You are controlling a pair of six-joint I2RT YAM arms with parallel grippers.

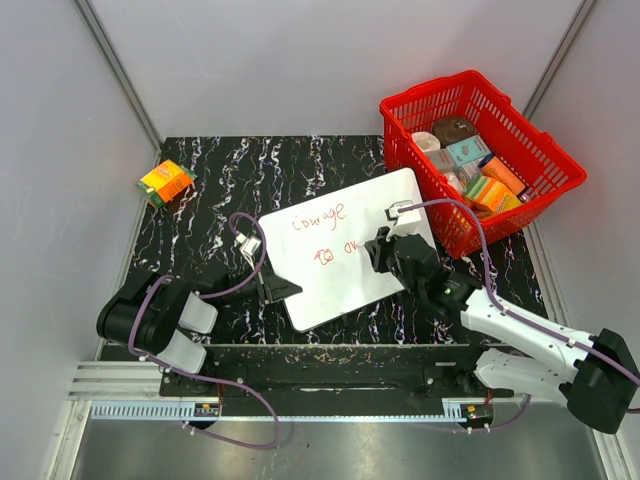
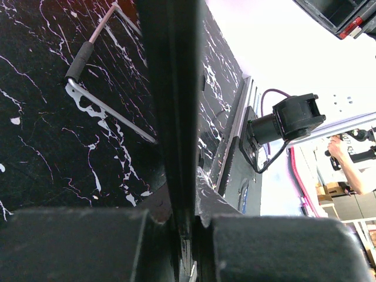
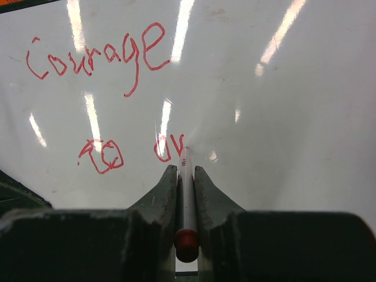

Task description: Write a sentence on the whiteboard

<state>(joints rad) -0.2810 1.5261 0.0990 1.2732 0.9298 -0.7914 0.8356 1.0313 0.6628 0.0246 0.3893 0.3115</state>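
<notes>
- Gripping a thin white marker [image 3: 187, 200] with a red rear end, the right fingers [image 3: 185, 171] are nearly shut, one pad pressed to each side of the barrel.
- The marker runs straight out between them, and its tip touches the whiteboard [image 1: 340, 290] just past the fingertips.
- The whiteboard is tilted up off the desk near the middle of its black marbled top [image 1: 200, 230], turned at an angle to the desk's edges.
- The sentence [image 3: 94, 59] is in red. Its upper line reads "Courage" and its lower line so far reads "to ov".
- The lower line ends right at the marker tip. In the right wrist view the upper line sits farther from those fingers, up and to the left.
- The left fingers [image 1: 280, 290] are closed tight on the whiteboard's near-left edge.
- In the left wrist view the board shows edge-on as a dark strip rising out of the narrow gap between the two pads.
- Seen from above, the right fingers reach over the board from its right side and the left fingers hold the opposite side. The writing lies between them.
- A red basket [image 1: 555, 165] full of packaged goods stands at the desk's far-right corner, just beside the board.
- A small orange box [image 1: 166, 182] lies at the desk's far-left edge, well apart from the board.
</notes>
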